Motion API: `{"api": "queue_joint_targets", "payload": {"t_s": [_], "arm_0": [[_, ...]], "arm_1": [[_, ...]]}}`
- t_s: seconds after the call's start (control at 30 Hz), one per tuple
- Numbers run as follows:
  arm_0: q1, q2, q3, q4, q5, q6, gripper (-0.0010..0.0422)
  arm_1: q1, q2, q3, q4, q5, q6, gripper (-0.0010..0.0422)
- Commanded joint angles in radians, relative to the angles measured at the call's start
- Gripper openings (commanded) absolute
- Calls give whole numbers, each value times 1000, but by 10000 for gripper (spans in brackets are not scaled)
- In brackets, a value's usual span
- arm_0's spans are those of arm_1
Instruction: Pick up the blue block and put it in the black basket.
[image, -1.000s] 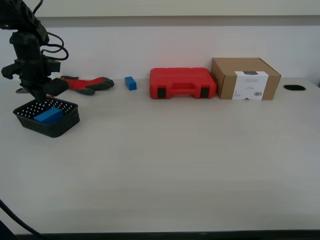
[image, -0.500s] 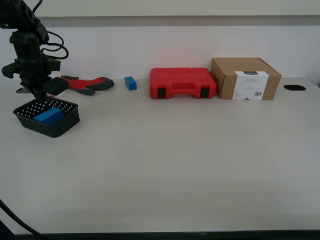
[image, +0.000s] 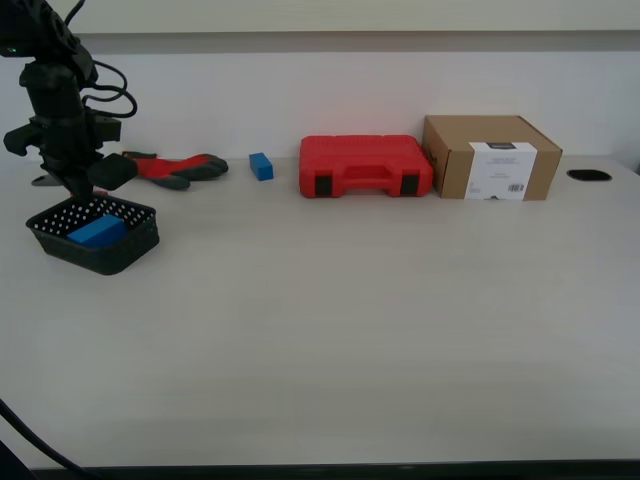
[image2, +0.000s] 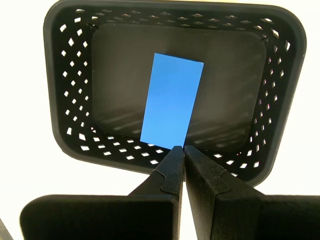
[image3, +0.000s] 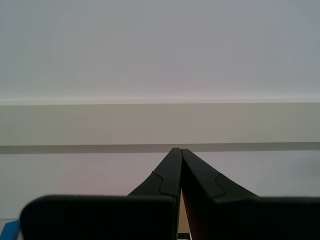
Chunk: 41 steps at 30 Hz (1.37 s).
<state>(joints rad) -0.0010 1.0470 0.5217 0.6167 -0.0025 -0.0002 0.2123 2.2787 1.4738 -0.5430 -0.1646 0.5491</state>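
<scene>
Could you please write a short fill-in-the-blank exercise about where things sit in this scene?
1. The blue block lies inside the black ____.
2. My first gripper above the black basket is ____, holding nothing.
3. In the exterior view, the cardboard box stands beside the ____ case.
4. The small blue cube sits between the red case and the ____.

Missing words: basket; shut; red; glove

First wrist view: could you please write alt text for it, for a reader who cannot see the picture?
A blue block lies flat on the floor of a black basket with perforated walls, seen from straight above. My first tool, its tips shut and holding nothing, hangs over the basket's near rim.
</scene>
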Motion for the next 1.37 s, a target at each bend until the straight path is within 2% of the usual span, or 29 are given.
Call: {"api": "queue_joint_targets", "payload": {"t_s": [0.03, 1.37], "arm_0": [[1, 0, 2, 3, 0, 0, 0], [1, 0, 2, 3, 0, 0, 0]], "arm_1": [[0, -1, 0, 0, -2, 1, 0], [0, -1, 0, 37, -2, 1, 0]]}}
